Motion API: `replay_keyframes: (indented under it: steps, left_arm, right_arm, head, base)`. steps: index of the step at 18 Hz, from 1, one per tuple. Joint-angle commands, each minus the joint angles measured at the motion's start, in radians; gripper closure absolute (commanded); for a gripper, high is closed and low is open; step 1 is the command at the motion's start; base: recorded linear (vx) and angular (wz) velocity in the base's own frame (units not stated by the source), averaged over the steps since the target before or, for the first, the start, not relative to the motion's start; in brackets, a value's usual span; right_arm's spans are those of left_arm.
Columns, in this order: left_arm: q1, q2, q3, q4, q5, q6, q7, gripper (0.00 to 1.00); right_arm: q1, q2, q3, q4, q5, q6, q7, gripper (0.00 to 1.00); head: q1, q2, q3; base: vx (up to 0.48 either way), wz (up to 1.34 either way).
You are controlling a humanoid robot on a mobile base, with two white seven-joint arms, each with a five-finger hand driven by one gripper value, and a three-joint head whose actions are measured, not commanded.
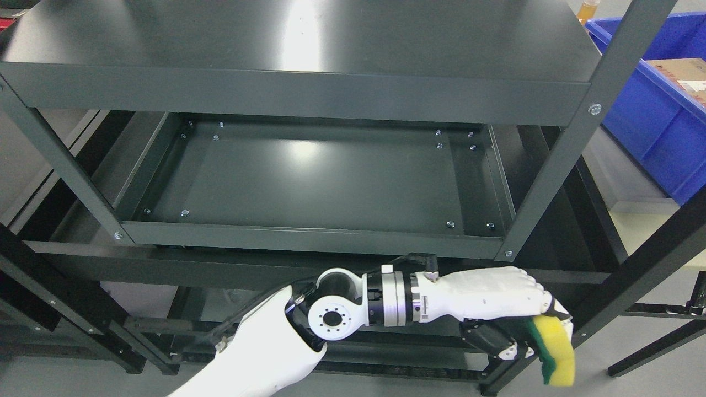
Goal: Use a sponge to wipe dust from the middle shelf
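Left hand [496,309] clamped on sponge [554,350], yellow w/ green scrub side, fingers curled round its top. Hand sits low at the frame's bottom right, below the middle shelf [325,184], near the rack's front right post [557,160]. Blue bin [656,127] upper right, contents prob. cardboard.

One head camera looks steeply down from close above and in front of the dark metal shelf unit [309,94].

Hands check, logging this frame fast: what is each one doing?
Left hand: closed on the sponge.
Right hand: not in view.
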Motion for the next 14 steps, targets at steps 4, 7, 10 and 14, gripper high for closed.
replay_keyframes:
  steps: [4,7,10,14]
  left_arm:
    - [0.175,-0.025,0.677,-0.007,0.305,0.202,0.366,0.97]
    - [0.131,-0.025,0.777,0.013,0.342,0.239,0.474,0.95]
    - [0.102,-0.025,0.874,0.073,0.342,0.366,0.619,0.97]
    - [0.041,-0.025,1.015,0.110,0.342,0.418,0.679,0.97]
  right_arm:
    - [0.000,-0.017,0.000,-0.017,0.000,0.000,0.000,0.00]
    - [0.000,-0.017,0.000,-0.017,0.000,0.000,0.000,0.00]
    - [0.000,-0.017,0.000,-0.017,0.000,0.000,0.000,0.00]
    - [0.000,-0.017,0.000,-0.017,0.000,0.000,0.000,0.00]
  head:
    - [0.0000,0.000,0.000]
    - [0.0000,0.000,0.000]
    - [0.0000,0.000,0.000]
    - [0.0000,0.000,0.000]
  base:
    - [0.000,0.00]
    - [0.000,0.00]
    - [0.000,0.00]
    - [0.000,0.00]
